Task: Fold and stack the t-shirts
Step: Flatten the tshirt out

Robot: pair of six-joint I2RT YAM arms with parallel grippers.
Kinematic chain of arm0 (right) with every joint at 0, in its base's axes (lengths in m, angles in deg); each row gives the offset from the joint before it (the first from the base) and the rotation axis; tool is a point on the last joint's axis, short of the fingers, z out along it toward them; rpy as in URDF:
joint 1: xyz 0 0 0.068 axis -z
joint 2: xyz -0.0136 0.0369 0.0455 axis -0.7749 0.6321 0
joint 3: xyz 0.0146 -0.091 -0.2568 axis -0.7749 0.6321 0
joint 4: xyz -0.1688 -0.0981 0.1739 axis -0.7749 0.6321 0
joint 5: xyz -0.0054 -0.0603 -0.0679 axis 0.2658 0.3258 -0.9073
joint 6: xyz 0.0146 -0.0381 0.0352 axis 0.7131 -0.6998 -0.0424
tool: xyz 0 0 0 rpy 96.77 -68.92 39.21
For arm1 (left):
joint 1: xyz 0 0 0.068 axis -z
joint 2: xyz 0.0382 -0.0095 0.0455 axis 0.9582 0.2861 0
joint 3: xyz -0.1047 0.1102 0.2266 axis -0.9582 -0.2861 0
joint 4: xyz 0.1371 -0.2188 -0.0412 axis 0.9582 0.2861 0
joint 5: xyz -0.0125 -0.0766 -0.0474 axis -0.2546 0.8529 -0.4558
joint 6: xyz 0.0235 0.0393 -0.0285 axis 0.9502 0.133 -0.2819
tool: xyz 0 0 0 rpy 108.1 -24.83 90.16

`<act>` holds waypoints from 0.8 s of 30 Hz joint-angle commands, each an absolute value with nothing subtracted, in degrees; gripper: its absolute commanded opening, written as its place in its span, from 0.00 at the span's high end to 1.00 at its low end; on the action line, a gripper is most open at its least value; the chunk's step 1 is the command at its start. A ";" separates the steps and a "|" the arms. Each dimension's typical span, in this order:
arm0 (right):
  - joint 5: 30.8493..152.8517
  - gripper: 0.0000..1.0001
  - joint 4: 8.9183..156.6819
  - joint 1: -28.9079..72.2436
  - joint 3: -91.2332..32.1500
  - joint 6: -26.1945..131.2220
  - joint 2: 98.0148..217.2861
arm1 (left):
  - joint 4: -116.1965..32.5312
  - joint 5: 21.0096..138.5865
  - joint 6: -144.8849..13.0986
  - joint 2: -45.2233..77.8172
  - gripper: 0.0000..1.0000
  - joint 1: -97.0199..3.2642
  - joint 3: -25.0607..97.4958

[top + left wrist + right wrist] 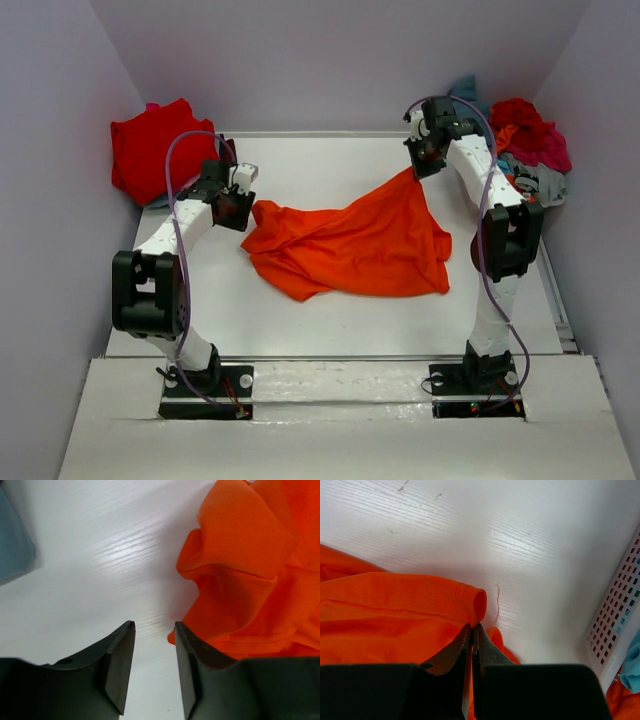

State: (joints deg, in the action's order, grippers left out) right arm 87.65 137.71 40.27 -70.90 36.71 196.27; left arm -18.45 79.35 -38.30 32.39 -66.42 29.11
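Note:
A bright orange t-shirt (350,245) lies crumpled in the middle of the white table. My right gripper (418,168) is shut on its far right corner and holds that corner lifted; in the right wrist view the hem (470,597) is pinched between the closed fingers. My left gripper (238,208) is open and empty, just left of the shirt's left edge (240,580), not touching it. A red t-shirt (155,150) lies folded at the far left. A pile of red, magenta, teal and grey shirts (525,140) sits at the far right.
A white lattice basket (620,620) stands at the right edge and holds the pile of shirts. Purple-grey walls close in the table on three sides. A grey-blue patch (12,540) shows at the left of the left wrist view.

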 commanded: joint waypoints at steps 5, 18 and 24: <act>88.52 0.93 137.31 40.60 -73.35 37.35 196.98 | -16.61 87.79 -35.68 30.64 0.43 -66.43 26.63; 88.78 0.93 137.58 40.60 -72.12 37.70 196.98 | -14.94 95.79 -32.17 31.24 0.42 -66.43 21.79; 88.78 0.93 137.40 40.60 -71.42 37.79 196.54 | -14.94 96.58 -32.25 33.17 0.54 -66.43 22.14</act>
State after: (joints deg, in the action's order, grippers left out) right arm 88.18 137.71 40.27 -70.87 37.14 196.31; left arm -15.68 94.02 -33.28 32.35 -66.35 22.22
